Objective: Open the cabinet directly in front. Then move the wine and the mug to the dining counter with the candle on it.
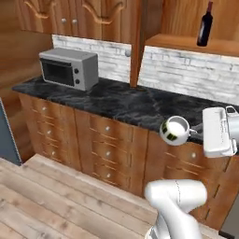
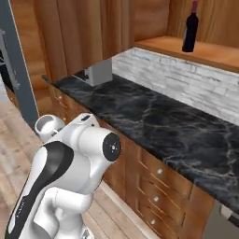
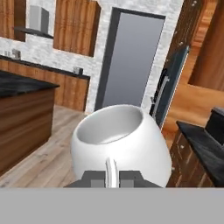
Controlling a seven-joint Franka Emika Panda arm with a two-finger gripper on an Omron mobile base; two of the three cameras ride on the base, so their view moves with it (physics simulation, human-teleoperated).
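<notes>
White mug (image 1: 174,129) with dark marks; dark wine (image 1: 205,25) bottle, red-topped; black white-veined counter (image 1: 116,100).

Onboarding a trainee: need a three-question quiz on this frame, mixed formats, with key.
1. True or false: the slim dark wine bottle stands on the open wooden cabinet shelf.
2. What does the gripper hold? A) small white rounded mug B) bottle C) nothing
3. Fill in: the grey microwave sits on the black marble ___.

Key: 1 true. 2 A, the mug, pinched by its handle. 3 counter.
</notes>
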